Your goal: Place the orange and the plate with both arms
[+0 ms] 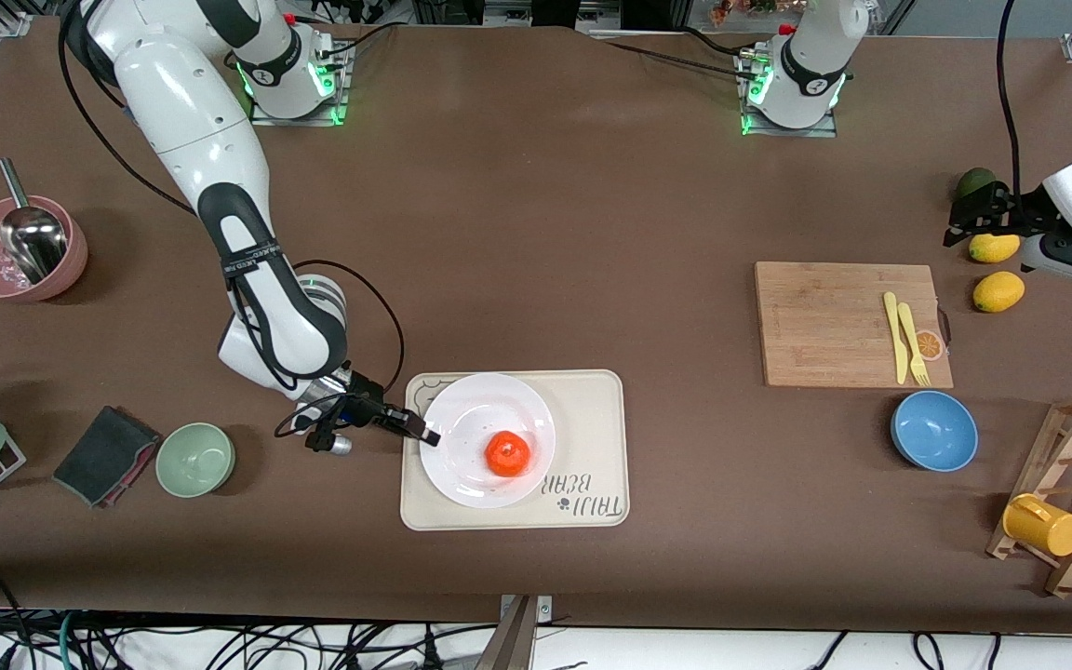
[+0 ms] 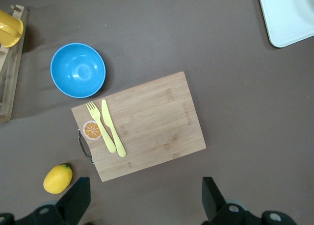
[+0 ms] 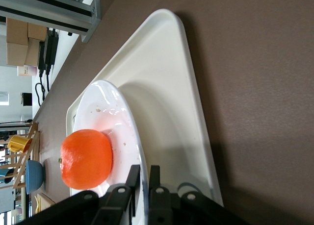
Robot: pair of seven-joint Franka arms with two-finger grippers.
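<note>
The white plate (image 1: 462,419) lies on the cream tray (image 1: 592,437), with the orange (image 1: 507,453) resting on it. My right gripper (image 1: 420,430) is low at the plate's edge toward the right arm's end, just opening around the rim. The right wrist view shows its two fingers either side of the plate (image 3: 113,117) rim, the right gripper (image 3: 143,178) letting go of it, with the orange (image 3: 86,159) close by on the plate and the tray (image 3: 162,87) underneath. My left gripper (image 1: 964,219) waits open and holding nothing over the table by the lemons. In its own view the left gripper (image 2: 145,200) has only bare table between its fingers.
A wooden cutting board (image 1: 848,321) carries a yellow knife and fork. Beside it lie two lemons (image 1: 998,291) and a blue bowl (image 1: 933,430). A rack with a yellow cup (image 1: 1043,524) stands nearer the camera. A green bowl (image 1: 195,459), a dark cloth (image 1: 106,454) and a pink bowl (image 1: 20,249) sit at the right arm's end.
</note>
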